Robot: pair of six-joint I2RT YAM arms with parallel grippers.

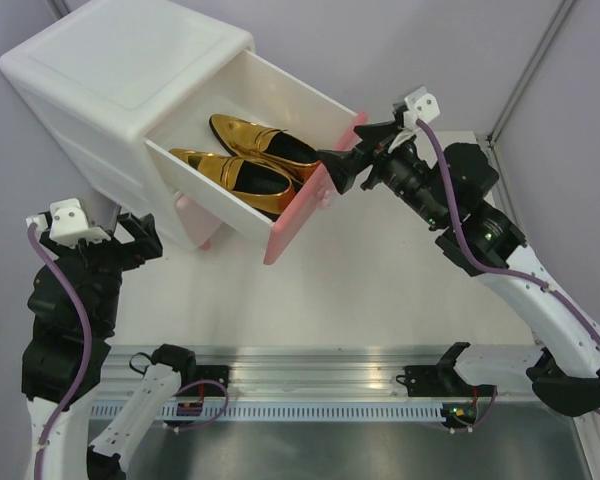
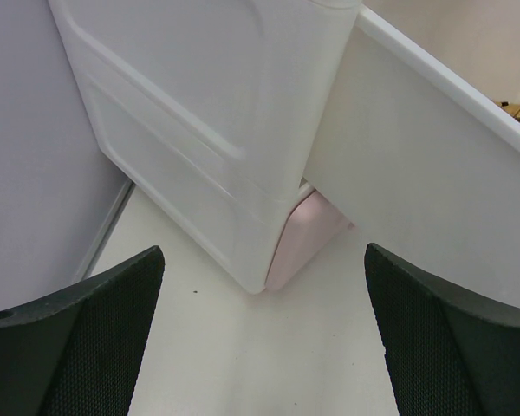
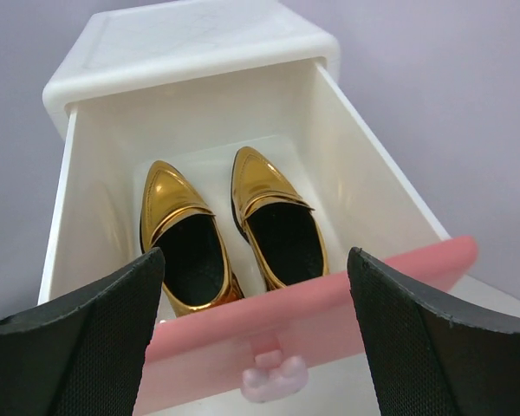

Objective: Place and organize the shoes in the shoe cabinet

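The white shoe cabinet lies at the back left with its upper drawer pulled out. Two gold shoes lie side by side inside it, toes towards the cabinet body; in the right wrist view they are the left shoe and the right shoe. My right gripper is open and empty just in front of the drawer's pink front, above the bunny knob without touching it. My left gripper is open and empty by the cabinet's lower corner. The green shoes are out of view.
The pale pink lower drawer front is shut under the open drawer. The grey wall stands close on the left of the cabinet. A metal rail runs along the near edge between the arm bases.
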